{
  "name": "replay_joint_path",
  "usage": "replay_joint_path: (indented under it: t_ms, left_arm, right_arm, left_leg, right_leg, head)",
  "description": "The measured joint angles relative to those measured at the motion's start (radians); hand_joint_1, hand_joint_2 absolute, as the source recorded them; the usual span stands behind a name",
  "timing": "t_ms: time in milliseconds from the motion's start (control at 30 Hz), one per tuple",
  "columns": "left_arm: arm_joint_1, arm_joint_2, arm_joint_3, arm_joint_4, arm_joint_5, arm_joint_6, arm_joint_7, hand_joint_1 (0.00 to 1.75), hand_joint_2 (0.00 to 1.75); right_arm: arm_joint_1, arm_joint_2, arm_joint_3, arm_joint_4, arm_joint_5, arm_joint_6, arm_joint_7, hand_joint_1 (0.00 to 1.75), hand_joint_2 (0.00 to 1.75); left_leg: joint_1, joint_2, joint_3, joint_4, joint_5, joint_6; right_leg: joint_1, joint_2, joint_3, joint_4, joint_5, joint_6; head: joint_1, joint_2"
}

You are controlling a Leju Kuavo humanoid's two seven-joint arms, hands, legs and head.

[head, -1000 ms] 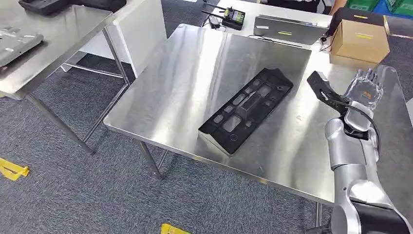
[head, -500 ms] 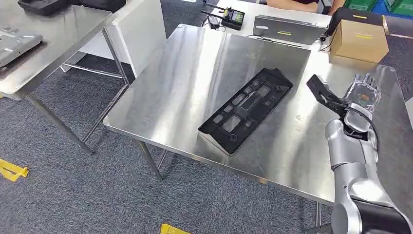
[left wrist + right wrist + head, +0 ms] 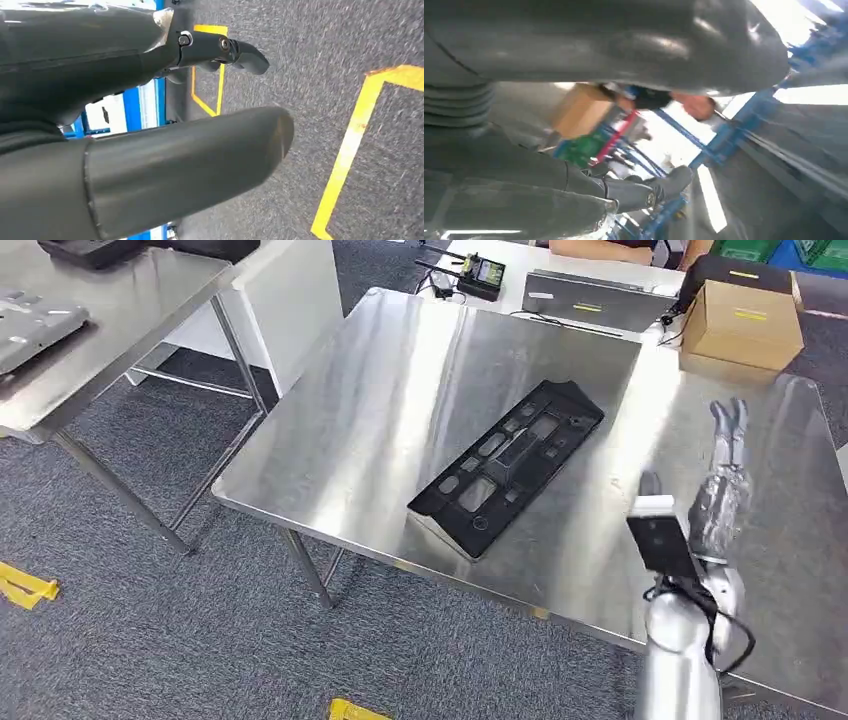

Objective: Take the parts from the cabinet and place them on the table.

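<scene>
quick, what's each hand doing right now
Left hand: open, holding nothing, over the floor.
Right hand: open, holding nothing, above the steel table.

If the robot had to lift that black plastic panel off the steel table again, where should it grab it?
Probably the black panel is best gripped on its long right edge near the middle, coming from the side of the right hand. It lies flat and diagonal on the steel table, long and thin, so a mid-length hold should balance it.

One black part [image 3: 508, 466] on the nearest of three benches [image 3: 400, 390], one cardboard box [image 3: 742, 325], one grey laptop [image 3: 592, 298], two robot hands [image 3: 722, 480].
</scene>
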Motion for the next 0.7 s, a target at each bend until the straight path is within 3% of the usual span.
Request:
replay_joint_path:
  t_ms: [67, 133, 167, 200, 233, 267, 300, 333, 400, 467, 500, 533, 567, 633, 667, 700]
  left_arm:
    - [0.002, -0.007, 0.006, -0.002, 0.021, 0.069, -0.061, 0.0, 0.0]
    - [0.001, -0.049, 0.031, -0.003, 0.081, 0.355, -0.277, 0.0, 0.0]
    - [0.001, -0.079, 0.042, 0.0, 0.093, 0.547, -0.337, 0.0, 0.0]
    - [-0.005, -0.102, 0.053, 0.005, 0.106, 0.753, -0.344, 0.0, 0.0]
    - [-0.015, -0.12, 0.064, 0.013, 0.116, 0.891, -0.337, 0.0, 0.0]
    - [-0.024, -0.132, 0.074, 0.019, 0.126, 0.994, -0.331, 0.0, 0.0]
    - [-0.027, -0.146, 0.082, 0.023, 0.132, 1.035, -0.327, 0.0, 0.0]
    - [-0.027, -0.152, 0.089, 0.025, 0.136, 1.023, -0.324, 0.0, 0.0]
    - [-0.028, -0.158, 0.106, 0.026, 0.151, 0.906, -0.318, 0.0, 0.0]
    - [-0.027, -0.166, 0.118, 0.028, 0.159, 0.869, -0.312, 0.0, 0.0]
    - [-0.028, -0.17, 0.122, 0.029, 0.161, 0.862, -0.311, 0.0, 0.0]
    - [-0.03, -0.175, 0.123, 0.03, 0.161, 0.859, -0.311, 0.0, 0.0]
    - [-0.032, -0.174, 0.123, 0.03, 0.158, 0.855, -0.309, 0.0, 0.0]
    - [-0.032, -0.177, 0.123, 0.032, 0.155, 0.851, -0.309, 0.0, 0.0]
    - [-0.032, -0.177, 0.123, 0.033, 0.154, 0.85, -0.307, 0.0, 0.0]
    - [-0.032, -0.177, 0.123, 0.034, 0.154, 0.848, -0.307, 0.0, 0.0]
  right_arm:
    - [0.076, 0.005, -0.003, -0.112, -0.066, -0.009, -0.022, 0.0, 0.0]
    - [0.212, 0.008, -0.018, -0.31, -0.206, -0.017, -0.07, 0.0, 0.0]
    - [0.239, 0.008, -0.019, -0.374, -0.23, -0.009, -0.073, 0.0, 0.0]
    - [0.243, 0.008, -0.019, -0.426, -0.23, 0.0, -0.067, 0.0, 0.0]
    - [0.248, 0.007, -0.016, -0.458, -0.22, 0.0, -0.066, 0.0, 0.0]
    - [0.26, 0.005, -0.006, -0.487, -0.206, -0.012, -0.067, 0.0, 0.0]
    - [0.271, 0.004, 0.006, -0.503, -0.196, -0.029, -0.068, 0.0, 0.0]
    - [0.278, 0.001, 0.019, -0.514, -0.191, -0.047, -0.069, 0.0, 0.0]
    - [0.292, -0.013, 0.045, -0.527, -0.195, -0.095, -0.068, 0.0, 0.0]
    - [0.3, -0.032, 0.067, -0.528, -0.214, -0.128, -0.063, 0.0, 0.0]
    - [0.302, -0.043, 0.074, -0.527, -0.228, -0.145, -0.058, 0.0, 0.0]
    - [0.306, -0.051, 0.079, -0.525, -0.236, -0.16, -0.058, 0.0, 0.0]
    - [0.31, -0.063, 0.082, -0.523, -0.244, -0.172, -0.056, 0.0, 0.0]
    - [0.317, -0.076, 0.088, -0.516, -0.247, -0.182, -0.055, 0.0, 0.0]
    - [0.321, -0.081, 0.091, -0.51, -0.25, -0.185, -0.054, 0.0, 0.0]
    - [0.324, -0.085, 0.092, -0.507, -0.252, -0.191, -0.052, 0.0, 0.0]
  left_leg:
    - [-0.001, 0.001, 0.003, 0.0, -0.001, 0.0]
    - [-0.003, -0.006, 0.002, 0.0, -0.004, 0.003]
    - [-0.007, -0.005, 0.0, 0.001, -0.007, 0.004]
    - [-0.007, 0.003, 0.002, 0.002, -0.008, 0.004]
    - [-0.007, 0.01, 0.005, 0.003, -0.01, 0.006]
    - [-0.008, 0.012, 0.007, 0.004, -0.012, 0.008]
    - [-0.008, 0.012, 0.008, 0.006, -0.013, 0.01]
    - [-0.008, 0.012, 0.007, 0.008, -0.014, 0.011]
    - [-0.009, 0.01, 0.006, 0.011, -0.015, 0.016]
    - [-0.012, 0.007, 0.006, 0.008, -0.007, 0.025]
    - [0.004, 0.009, 0.012, -0.005, 0.008, 0.034]
    - [0.002, 0.009, 0.01, -0.009, 0.012, 0.037]
    - [0.005, 0.008, 0.005, -0.009, 0.015, 0.041]
    - [0.005, 0.007, -0.003, -0.008, 0.019, 0.043]
    - [0.005, 0.007, -0.006, -0.008, 0.021, 0.04]
    - [0.007, 0.007, -0.008, -0.008, 0.023, 0.037]
  right_leg:
    - [0.0, 0.002, -0.002, -0.001, 0.0, 0.0]
    - [-0.004, -0.006, 0.005, -0.001, -0.006, 0.004]
    - [-0.006, -0.005, 0.005, -0.002, -0.004, 0.006]
    - [-0.01, 0.001, 0.005, -0.001, -0.003, 0.006]
    - [-0.01, 0.007, 0.006, -0.001, -0.002, 0.007]
    - [-0.01, 0.009, 0.008, -0.001, -0.002, 0.007]
    - [-0.011, 0.009, 0.009, -0.002, -0.002, 0.008]
    - [-0.011, 0.009, 0.009, -0.002, -0.001, 0.009]
    - [-0.013, 0.009, 0.011, -0.002, 0.001, 0.013]
    - [-0.012, 0.006, 0.016, -0.007, 0.008, 0.023]
    - [-0.015, 0.011, 0.01, 0.0, -0.002, 0.024]
    - [-0.016, 0.028, 0.0, 0.023, -0.027, 0.02]
    - [-0.016, 0.042, -0.026, 0.089, -0.07, 0.011]
    - [-0.017, 0.051, -0.087, 0.245, -0.136, 0.008]
    - [-0.017, 0.051, -0.105, 0.297, -0.148, 0.015]
    - [-0.019, 0.051, -0.096, 0.292, -0.141, 0.024]
  head:
    - [0.0, 0.0]
    - [0.0, 0.0]
    - [0.0, 0.0]
    - [0.0, 0.0]
    - [-0.001, 0.0]
    - [0.0, 0.0]
    - [0.0, 0.0]
    - [0.0, 0.0]
    - [0.0, 0.0]
    - [-0.001, 0.0]
    - [0.0, 0.0]
    - [0.0, 0.0]
    - [0.003, 0.0]
    - [0.002, 0.0]
    - [0.002, 0.0]
    - [0.002, 0.0]
